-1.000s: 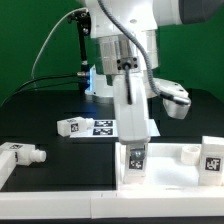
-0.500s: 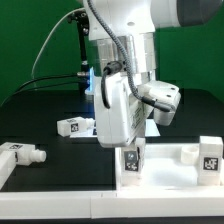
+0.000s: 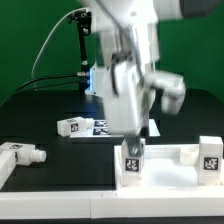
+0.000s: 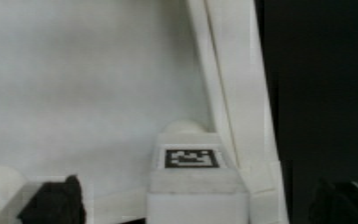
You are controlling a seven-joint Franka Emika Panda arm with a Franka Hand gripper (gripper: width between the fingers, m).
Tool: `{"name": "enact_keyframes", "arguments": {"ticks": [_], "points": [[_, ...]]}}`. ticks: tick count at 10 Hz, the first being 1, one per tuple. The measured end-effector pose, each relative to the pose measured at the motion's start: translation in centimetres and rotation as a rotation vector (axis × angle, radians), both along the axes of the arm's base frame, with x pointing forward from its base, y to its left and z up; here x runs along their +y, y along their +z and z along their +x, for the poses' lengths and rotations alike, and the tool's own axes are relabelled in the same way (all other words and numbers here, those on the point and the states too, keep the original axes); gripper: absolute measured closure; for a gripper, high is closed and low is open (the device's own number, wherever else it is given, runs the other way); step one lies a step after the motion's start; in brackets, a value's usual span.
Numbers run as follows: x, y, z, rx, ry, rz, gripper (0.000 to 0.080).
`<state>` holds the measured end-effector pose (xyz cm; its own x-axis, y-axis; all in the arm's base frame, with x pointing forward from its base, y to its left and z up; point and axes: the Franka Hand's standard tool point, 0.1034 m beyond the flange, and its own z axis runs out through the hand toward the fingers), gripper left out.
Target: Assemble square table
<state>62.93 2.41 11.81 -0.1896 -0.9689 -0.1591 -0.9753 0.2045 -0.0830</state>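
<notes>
My gripper (image 3: 133, 142) has let go of the leg (image 3: 133, 163), its jaws now apart, leaving it upright on the square panel (image 3: 165, 172).

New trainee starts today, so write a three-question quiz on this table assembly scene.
1. True or false: the near leg stands upright in a corner of the square table panel.
2. The loose leg at the exterior view's left lies: A) on the panel, B) on the black table, C) on top of another leg.
3. How many legs stand upright on the panel?
Key: 1 true; 2 B; 3 two, counting the right leg.
</notes>
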Motion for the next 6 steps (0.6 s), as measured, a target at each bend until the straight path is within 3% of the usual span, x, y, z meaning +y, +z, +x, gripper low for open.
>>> {"name": "enact_keyframes", "arguments": {"ticks": [1, 6], "points": [[0.73, 0.77, -0.25, 0.003, 0.012, 0.012, 0.0153], [0.68, 0.21, -0.34, 0.009, 0.018, 0.009, 0.0151]]}}
